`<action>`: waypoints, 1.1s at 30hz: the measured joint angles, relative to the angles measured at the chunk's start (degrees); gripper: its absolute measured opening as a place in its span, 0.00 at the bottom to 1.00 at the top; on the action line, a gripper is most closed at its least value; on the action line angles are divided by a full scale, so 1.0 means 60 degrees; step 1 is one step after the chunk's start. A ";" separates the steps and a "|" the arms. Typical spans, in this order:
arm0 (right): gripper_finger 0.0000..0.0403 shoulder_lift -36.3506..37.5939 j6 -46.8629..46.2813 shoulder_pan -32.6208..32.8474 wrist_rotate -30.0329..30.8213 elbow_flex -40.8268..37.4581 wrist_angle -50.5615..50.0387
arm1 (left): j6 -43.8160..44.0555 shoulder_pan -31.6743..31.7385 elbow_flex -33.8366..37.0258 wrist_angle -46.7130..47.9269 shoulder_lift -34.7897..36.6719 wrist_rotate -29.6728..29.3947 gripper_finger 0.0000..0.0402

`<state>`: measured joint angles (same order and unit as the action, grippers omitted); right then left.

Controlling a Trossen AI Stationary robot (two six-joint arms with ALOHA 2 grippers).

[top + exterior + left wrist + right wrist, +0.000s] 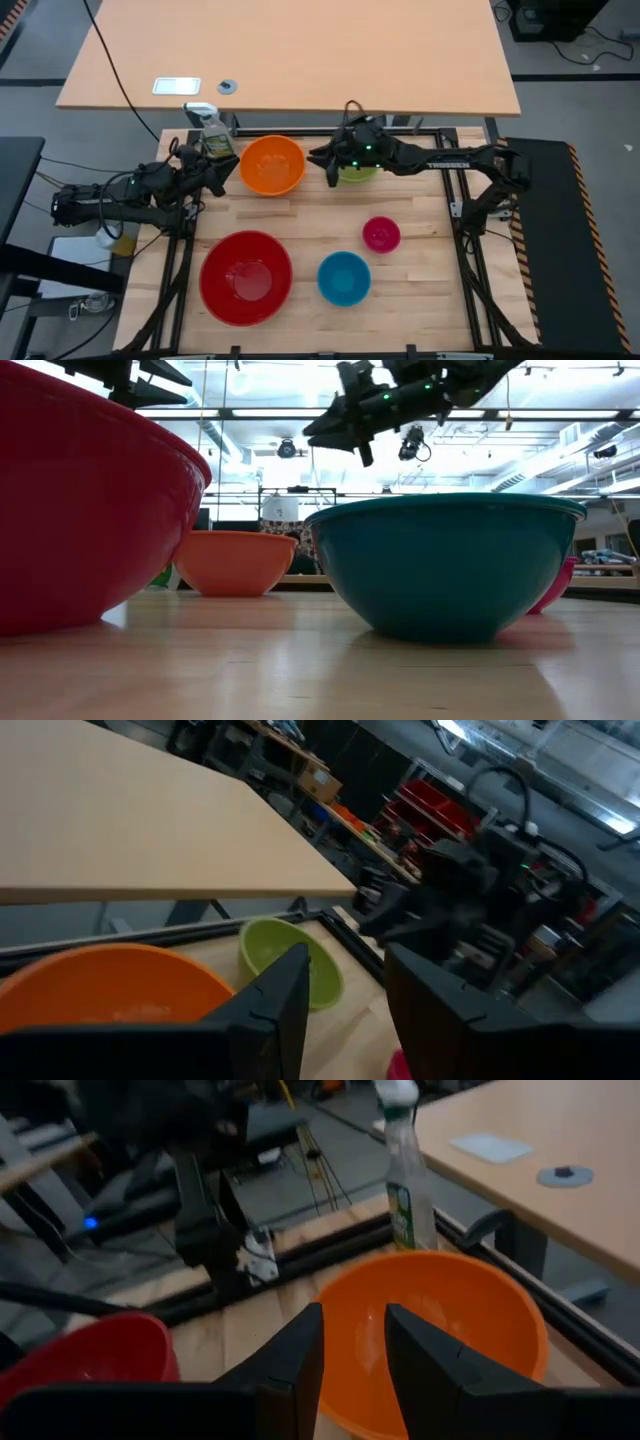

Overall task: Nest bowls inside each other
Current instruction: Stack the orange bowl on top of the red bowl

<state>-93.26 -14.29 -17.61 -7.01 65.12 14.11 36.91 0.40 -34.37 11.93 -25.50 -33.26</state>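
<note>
Five bowls stand upright on their bases on the wooden table. The red bowl (245,277) and the blue bowl (344,278) are at the near side, with the pink bowl (381,234) to the right of centre. The orange bowl (272,165) stands at the far side. The lime green bowl (357,174) is also at the far side and lies partly under my right arm. My right gripper (320,160) hovers open and empty above the gap between the orange and green bowls, pointing at the orange bowl (440,1320). My left gripper (222,178) waits open and empty, raised at the table's left edge beside the orange bowl.
A spray bottle (212,135) stands at the far left corner, just left of the orange bowl. A large tan desk (290,50) lies beyond the far edge. A black frame runs around the table (300,215), and bare wood shows between the far and near bowls.
</note>
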 joint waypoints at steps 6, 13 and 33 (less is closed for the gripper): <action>0.32 -0.0814 0.0834 0.0310 -0.0022 0.0741 -0.0674 | 0.0007 0.0000 0.0000 0.0412 0.0000 0.0736 0.34; 0.49 -0.1509 0.2111 0.0715 -0.0335 0.1245 -0.1570 | 0.0016 0.0000 0.0007 0.0793 0.0000 0.0758 0.34; 0.59 -0.2206 0.1074 0.0436 0.3013 0.1858 -0.2645 | 0.1096 0.0010 0.0008 0.1283 -0.0133 0.0772 0.34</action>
<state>-106.49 -7.84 -14.99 11.07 76.27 -1.76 43.48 0.46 -34.32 19.62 -26.29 -28.62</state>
